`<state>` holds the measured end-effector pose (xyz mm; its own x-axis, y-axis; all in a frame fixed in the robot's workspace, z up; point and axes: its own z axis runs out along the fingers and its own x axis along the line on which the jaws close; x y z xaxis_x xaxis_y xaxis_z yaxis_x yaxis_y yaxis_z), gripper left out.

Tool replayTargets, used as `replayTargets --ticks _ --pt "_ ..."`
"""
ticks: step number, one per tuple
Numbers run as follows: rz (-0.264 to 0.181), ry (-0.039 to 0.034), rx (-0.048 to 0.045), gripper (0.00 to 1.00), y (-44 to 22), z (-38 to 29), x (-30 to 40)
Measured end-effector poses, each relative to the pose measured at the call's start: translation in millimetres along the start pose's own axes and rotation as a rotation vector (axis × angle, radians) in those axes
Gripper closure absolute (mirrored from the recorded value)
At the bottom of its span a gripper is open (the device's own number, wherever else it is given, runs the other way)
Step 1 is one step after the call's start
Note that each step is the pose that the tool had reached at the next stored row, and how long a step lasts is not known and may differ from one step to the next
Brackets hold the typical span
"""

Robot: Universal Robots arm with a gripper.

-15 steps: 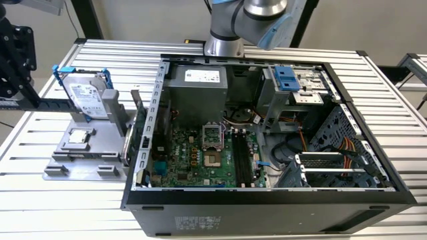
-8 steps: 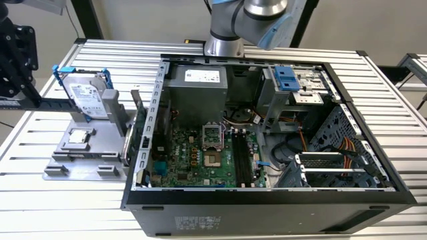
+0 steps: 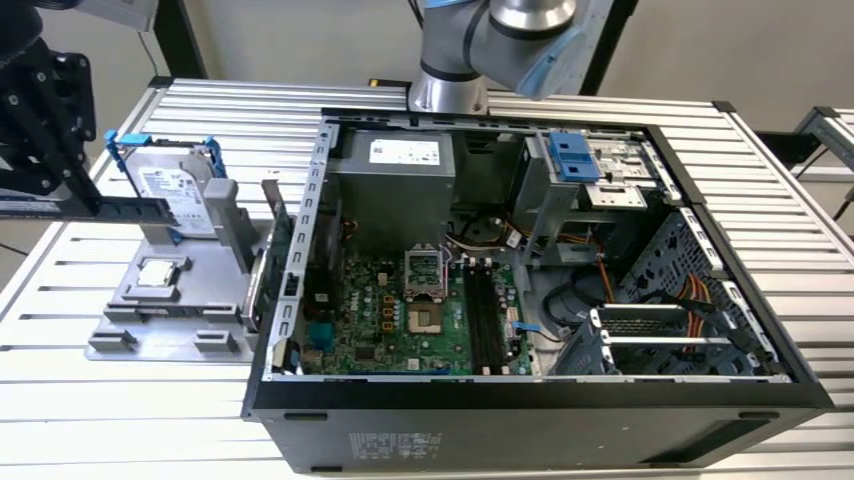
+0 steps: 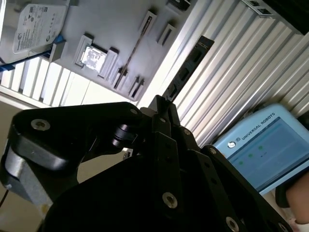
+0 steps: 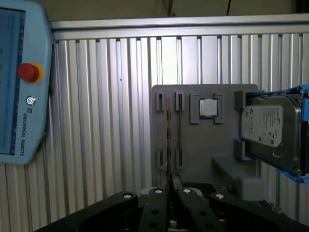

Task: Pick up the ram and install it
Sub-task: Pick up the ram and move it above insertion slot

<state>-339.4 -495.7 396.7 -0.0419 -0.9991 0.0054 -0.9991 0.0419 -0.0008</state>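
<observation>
Black linkage bars of the gripper (image 5: 171,192) sit nearest in both wrist views, and its fingers are pressed together on the ram (image 5: 169,145), a single stick.

The first wrist view catches the ram edge-on, a thin dark line running straight away from the fingertips. The second wrist view shows its broad dark face with a row of chips, reaching out over the ribbed aluminium table (image 5: 96,121).

In the exterior view the ram lies level at the upper left of the frame. Its long axis runs toward the exterior view's right, and its free end is in front of the hard drive (image 3: 174,185).

Past the ram lies one grey holder (image 5: 203,140). It carries one processor chip (image 5: 208,107) in a square seat and the one hard drive standing in its blue frame.

The wrist views add one pale blue pendant (image 5: 24,82) with a red button, beside the holder's side of the table. The exterior view adds one open computer case (image 3: 534,420) further toward the exterior view's right, with its green motherboard (image 3: 400,320) lying bare inside.
</observation>
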Motion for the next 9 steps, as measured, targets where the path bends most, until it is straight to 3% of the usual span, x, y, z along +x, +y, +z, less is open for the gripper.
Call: replayTargets --ticks 9 --pt "0.0 0.0005 -0.01 1.0 -17.1 0.0 -0.6"
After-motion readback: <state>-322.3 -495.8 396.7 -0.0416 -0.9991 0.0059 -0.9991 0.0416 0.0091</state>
